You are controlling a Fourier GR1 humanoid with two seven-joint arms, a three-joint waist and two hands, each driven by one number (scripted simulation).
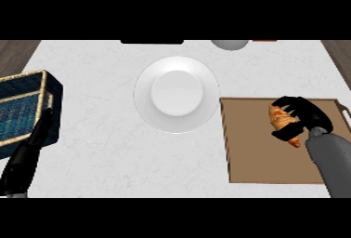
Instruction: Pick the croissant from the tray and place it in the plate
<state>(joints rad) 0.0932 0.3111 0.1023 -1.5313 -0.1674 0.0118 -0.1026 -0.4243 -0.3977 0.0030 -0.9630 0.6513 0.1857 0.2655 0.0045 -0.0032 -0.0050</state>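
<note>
left of the white plate (177, 94), the left hand (42, 128) rests with fingers straight beside a blue basket (27, 109). right of the plate, on the brown tray (257, 148), the right hand (299, 116) curls its fingers round the croissant (280, 120).

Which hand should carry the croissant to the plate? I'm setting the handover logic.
The right hand: its fingers already curl round the croissant over the tray, just right of the plate. The left hand rests at the far left edge.
</note>
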